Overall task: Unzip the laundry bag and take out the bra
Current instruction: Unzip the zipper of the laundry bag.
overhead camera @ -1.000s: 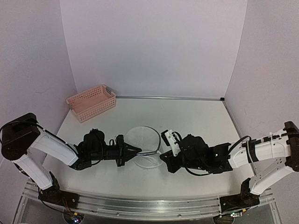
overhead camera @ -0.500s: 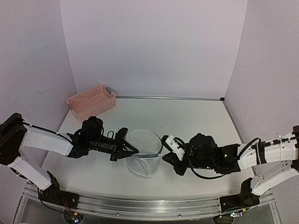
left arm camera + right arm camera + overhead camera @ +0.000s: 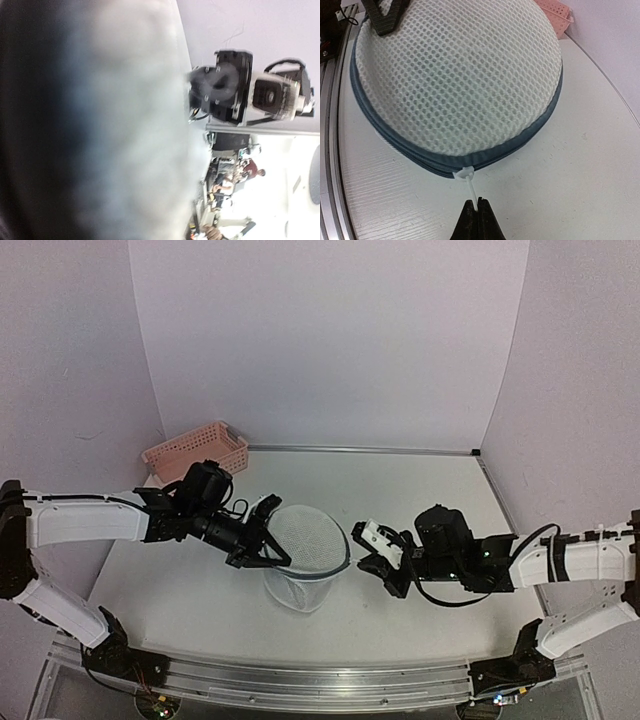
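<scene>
The laundry bag (image 3: 308,552), white mesh with a dark grey zip rim, stands mid-table with its round lid tilted up. It fills the right wrist view (image 3: 455,75) and is a white blur against the left wrist camera (image 3: 125,125). My left gripper (image 3: 270,552) grips the bag's left rim; its dark fingers (image 3: 385,17) show on the mesh in the right wrist view. My right gripper (image 3: 478,206) is shut on the thin white zip pull (image 3: 471,186) at the rim's right side; it also shows in the top view (image 3: 360,560). No bra shows in any view.
A pink lattice basket (image 3: 195,452) stands at the back left by the wall, its corner also in the right wrist view (image 3: 555,15). The right arm's wrist (image 3: 230,87) shows beyond the bag in the left wrist view. The metal rail runs along the table's near edge.
Both grippers have risen and moved apart. The bag, partly pulled up a second ago, now stands stretched up with its lid tilted towards the camera.
</scene>
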Controlling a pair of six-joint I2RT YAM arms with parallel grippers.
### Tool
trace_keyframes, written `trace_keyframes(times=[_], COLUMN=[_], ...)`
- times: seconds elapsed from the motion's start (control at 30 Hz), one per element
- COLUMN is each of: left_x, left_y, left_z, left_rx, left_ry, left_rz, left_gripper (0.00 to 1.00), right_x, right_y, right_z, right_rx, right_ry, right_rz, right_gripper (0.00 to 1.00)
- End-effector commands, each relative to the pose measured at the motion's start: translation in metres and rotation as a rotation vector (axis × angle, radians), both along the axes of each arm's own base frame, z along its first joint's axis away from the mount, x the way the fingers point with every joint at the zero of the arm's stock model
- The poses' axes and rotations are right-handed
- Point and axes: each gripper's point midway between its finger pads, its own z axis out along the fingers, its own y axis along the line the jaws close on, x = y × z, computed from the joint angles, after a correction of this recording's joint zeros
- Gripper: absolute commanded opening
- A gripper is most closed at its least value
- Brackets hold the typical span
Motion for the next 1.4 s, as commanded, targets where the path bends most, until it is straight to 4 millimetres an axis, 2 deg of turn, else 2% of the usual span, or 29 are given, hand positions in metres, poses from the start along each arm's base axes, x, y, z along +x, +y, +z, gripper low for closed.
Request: trace_keyframes(times=[0.0,0.3,0.5,0.7,1.07,1.37], left_x=[-0.012,-0.019,-0.031,-0.042,-0.068,-0.084], left_y=[0.006,0.010,0.008,0.005,-0.001,-0.005], left_z=[0.019,0.019,0.015,0.009,0.007,0.006], left_rx=[-0.025,-0.015,0.009,0.052,0.116,0.152], left_ry=[-0.084,-0.120,-0.133,-0.172,-0.298,-0.355], left_rz=[-0.101,-0.150,-0.206,-0.258,-0.406,-0.512], left_gripper=[0.00,0.00,0.00,0.00,0.00,0.00], right_x=[0.025,0.058,0.066,0.056,0.017,-0.001], right_y=[0.005,0.009,0.017,0.019,0.011,0.020], right_z=[0.020,0.019,0.022,0.031,0.050,0.067], right_rx=[0.016,-0.045,-0.091,-0.099,-0.101,-0.122], right_ry=[-0.064,-0.130,-0.209,-0.315,-0.506,-0.593], right_rz=[-0.005,-0.029,0.021,0.133,0.340,0.426], right_gripper=[0.00,0.00,0.00,0.00,0.00,0.00])
